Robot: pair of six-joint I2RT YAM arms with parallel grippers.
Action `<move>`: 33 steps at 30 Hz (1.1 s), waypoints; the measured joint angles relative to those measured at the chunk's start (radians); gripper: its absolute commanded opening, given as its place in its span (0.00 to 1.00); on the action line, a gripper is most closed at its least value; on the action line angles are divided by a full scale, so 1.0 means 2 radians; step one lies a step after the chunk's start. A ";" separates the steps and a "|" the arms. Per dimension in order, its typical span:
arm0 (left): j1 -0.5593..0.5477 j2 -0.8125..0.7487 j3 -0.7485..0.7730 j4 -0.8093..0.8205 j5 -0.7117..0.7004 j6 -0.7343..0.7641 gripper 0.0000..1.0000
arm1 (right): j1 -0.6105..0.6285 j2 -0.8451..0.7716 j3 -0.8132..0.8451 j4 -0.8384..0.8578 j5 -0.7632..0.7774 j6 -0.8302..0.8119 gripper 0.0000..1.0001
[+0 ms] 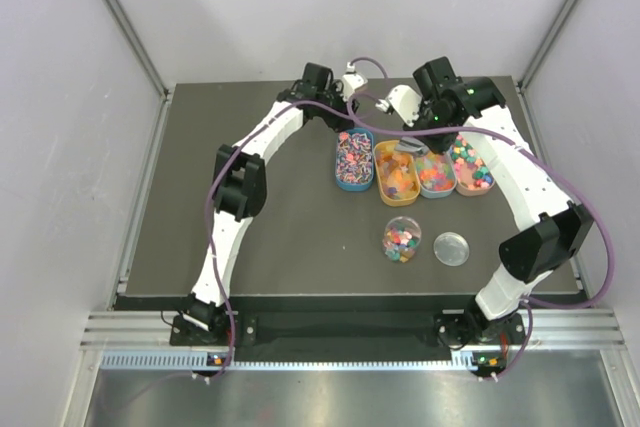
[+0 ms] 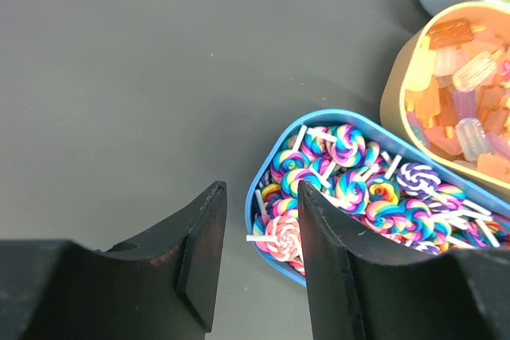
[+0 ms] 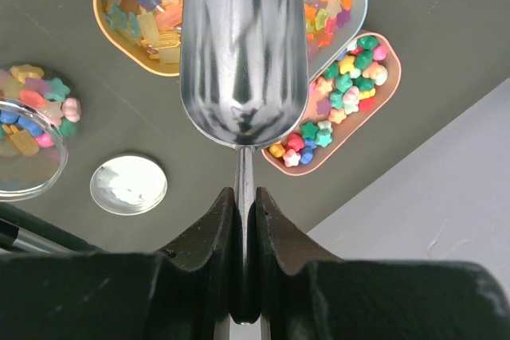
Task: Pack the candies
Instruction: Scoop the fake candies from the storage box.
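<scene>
Packing part done: jar (image 1: 385, 239) holds some candies (image 1: 402, 241), lid (image 1: 452, 248) off beside it.
Beyond jar, trays (image 1: 379, 172) remain heaped; right gripper (image 3: 245, 201) pinches empty scoop (image 3: 243, 45) above them; left gripper (image 2: 260, 220) part-open, empty, over blue tray (image 2: 343, 114).

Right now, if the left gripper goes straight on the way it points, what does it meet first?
Probably the rim of the blue tray and the lollipop candies inside, under one finger; the other heads for bare table. Depth is unclear.
</scene>
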State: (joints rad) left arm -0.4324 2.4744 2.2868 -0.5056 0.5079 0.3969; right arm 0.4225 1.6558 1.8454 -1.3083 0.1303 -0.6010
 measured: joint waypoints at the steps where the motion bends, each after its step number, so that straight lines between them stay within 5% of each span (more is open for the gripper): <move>1: -0.001 0.002 0.000 0.000 0.000 0.001 0.46 | 0.000 0.000 0.000 0.000 0.000 0.000 0.00; 12: -0.003 0.033 0.002 -0.005 -0.004 0.006 0.29 | -0.001 -0.003 -0.003 0.001 0.004 0.000 0.00; 16: -0.002 0.033 0.003 -0.006 -0.008 0.006 0.00 | -0.003 -0.004 -0.003 0.000 0.005 0.000 0.00; 33: -0.002 -0.019 -0.076 -0.008 -0.023 -0.029 0.00 | 0.002 -0.006 -0.003 -0.006 -0.002 0.000 0.00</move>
State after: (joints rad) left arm -0.4358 2.4371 2.1349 -0.5213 0.4614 0.3393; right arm 0.4274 1.6428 1.8385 -1.3205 0.1253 -0.6010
